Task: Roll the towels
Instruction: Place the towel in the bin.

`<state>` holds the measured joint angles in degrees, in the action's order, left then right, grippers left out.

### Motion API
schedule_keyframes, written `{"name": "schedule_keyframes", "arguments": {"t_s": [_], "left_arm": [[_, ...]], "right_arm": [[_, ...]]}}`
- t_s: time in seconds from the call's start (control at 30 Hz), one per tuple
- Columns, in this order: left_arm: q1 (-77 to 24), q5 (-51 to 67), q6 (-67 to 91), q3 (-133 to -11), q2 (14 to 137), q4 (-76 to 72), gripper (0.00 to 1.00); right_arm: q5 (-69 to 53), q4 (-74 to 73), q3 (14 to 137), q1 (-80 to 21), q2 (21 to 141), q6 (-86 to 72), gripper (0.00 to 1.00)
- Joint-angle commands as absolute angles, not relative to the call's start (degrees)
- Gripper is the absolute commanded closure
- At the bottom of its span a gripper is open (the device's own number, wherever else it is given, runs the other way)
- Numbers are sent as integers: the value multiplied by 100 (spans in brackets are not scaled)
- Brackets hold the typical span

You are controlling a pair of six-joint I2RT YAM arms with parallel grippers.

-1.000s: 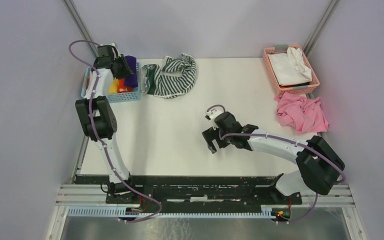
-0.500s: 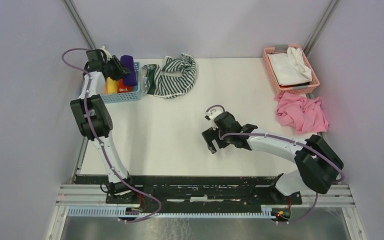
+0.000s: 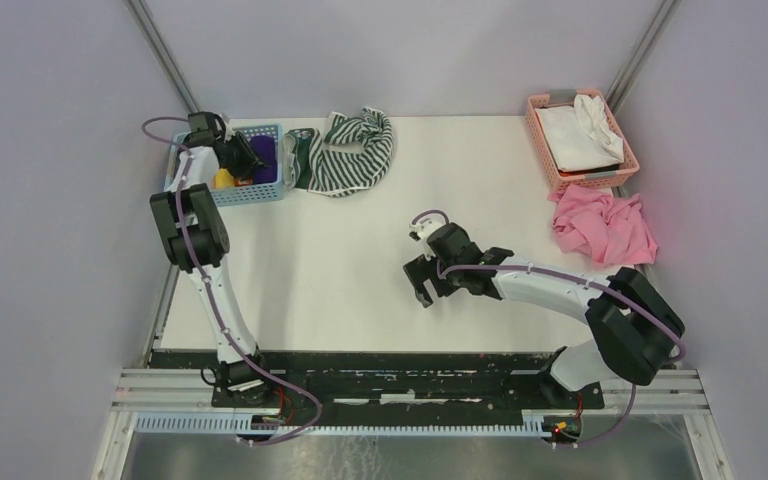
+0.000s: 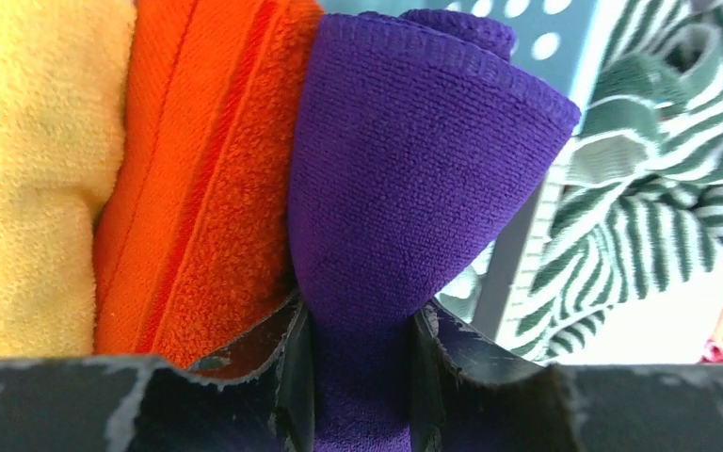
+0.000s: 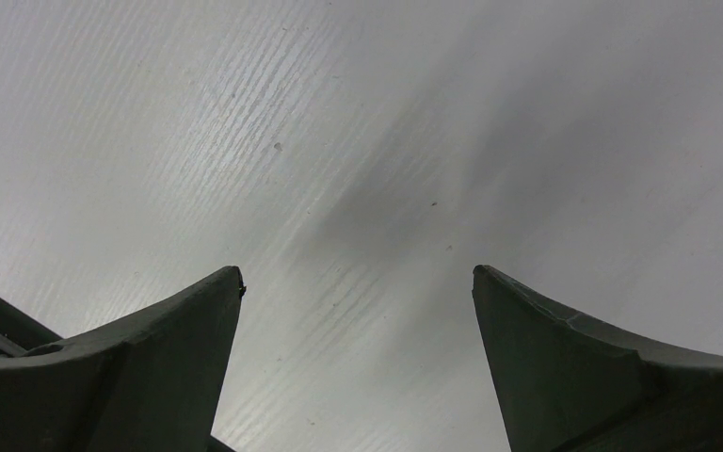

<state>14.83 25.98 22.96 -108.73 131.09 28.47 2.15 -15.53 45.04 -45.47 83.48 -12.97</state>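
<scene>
Holding anything on the left?
- Yes: my left gripper (image 4: 360, 325) clamps the rolled purple cloth (image 4: 414, 169) in the blue basket (image 3: 252, 192). My right gripper (image 5: 358, 292) hangs spread wide; striped towel (image 3: 355, 150) crumpled beside the basket.

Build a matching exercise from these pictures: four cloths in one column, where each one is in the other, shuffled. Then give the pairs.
1. purple towel
2. striped towel
3. pink cloth
4. white cloth

A. in the pink basket
B. pinched in the left gripper, at the blue basket
C. heaped at the table's right edge
D. crumpled on the table beside the blue basket

Pairs: 1-B, 2-D, 3-C, 4-A
</scene>
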Motion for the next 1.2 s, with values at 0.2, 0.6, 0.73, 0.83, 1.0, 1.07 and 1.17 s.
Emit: {"name": "schedule_keyframes", "arguments": {"t_s": [0.2,0.6,0.73,0.83,1.0,1.07,1.17], "left_arm": [[1082,376,1187,-11700,13534,4246,65],[818,-356,1123,-12583,14559,5332,60],[823,-240,1158,-12660,14278,5297,52],[825,-128,1206,-12690,13935,5223,45],[824,73,1237,-12770,13575,5209,36],[821,105,1260,-12770,13506,5208,34],[825,160,1282,-12757,13400,5206,30]], "right_arm": [[167,-1459,4798,-4509,8472,-1292,0],[124,-1448,4799,-4509,8479,-1300,0],[166,-1500,4807,-4509,8381,-1266,0],[176,-1505,4812,-4509,8310,-1263,0],[142,-1514,4787,-4509,8202,-1269,0],[149,-1512,4749,-4509,8143,-1274,0],[156,-1524,4729,-4509,8073,-1274,0]]}}
